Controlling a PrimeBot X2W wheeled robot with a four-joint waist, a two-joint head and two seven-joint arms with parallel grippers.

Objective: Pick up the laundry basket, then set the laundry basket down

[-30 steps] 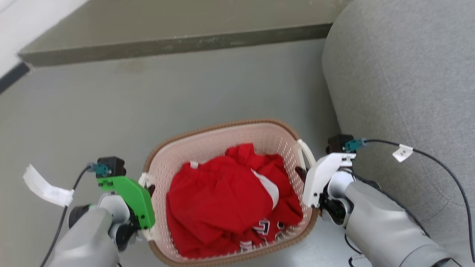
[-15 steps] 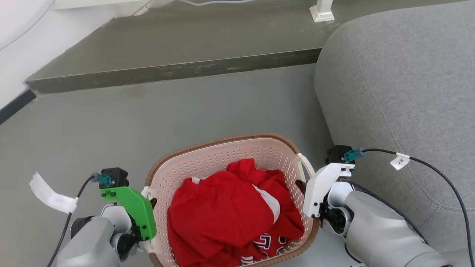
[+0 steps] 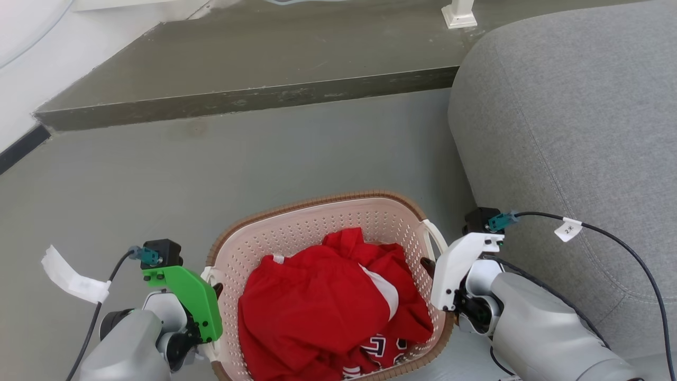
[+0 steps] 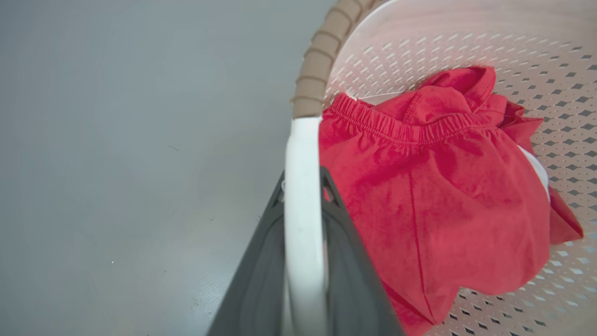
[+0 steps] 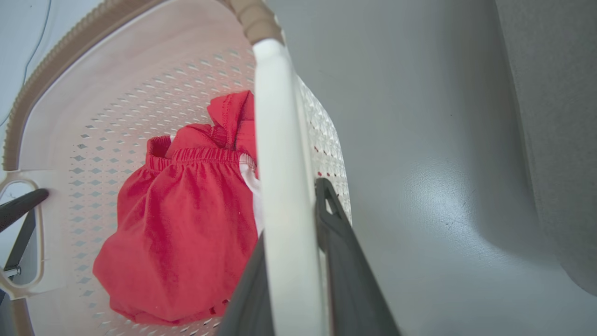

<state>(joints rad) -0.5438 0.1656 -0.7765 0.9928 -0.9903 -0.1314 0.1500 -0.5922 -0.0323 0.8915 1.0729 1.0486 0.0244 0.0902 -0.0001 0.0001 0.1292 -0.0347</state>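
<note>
The laundry basket (image 3: 317, 203) is cream-white with perforated walls and a brown woven-look rim, low in the middle of the head view. A red garment (image 3: 317, 307) is heaped inside it. My left gripper (image 3: 215, 289) is shut on the basket's left loop handle; the left wrist view shows the white handle (image 4: 303, 210) pinched between the dark fingers (image 4: 345, 242). My right gripper (image 3: 426, 263) is shut on the right loop handle (image 5: 280, 163), which one dark finger (image 5: 329, 219) presses from the side. I cannot tell whether the basket's base touches the floor.
A grey sofa (image 3: 571, 132) bulges close on the right, right beside my right arm. A raised dark step (image 3: 238, 100) crosses the floor ahead, with a white post foot (image 3: 459, 16) on it. A white wall with black baseboard (image 3: 21, 148) runs along the left.
The head camera tilted up a second ago, so the whole picture shifted down. Over the last half second almost nothing moved; both grippers stay clamped on the handles.
</note>
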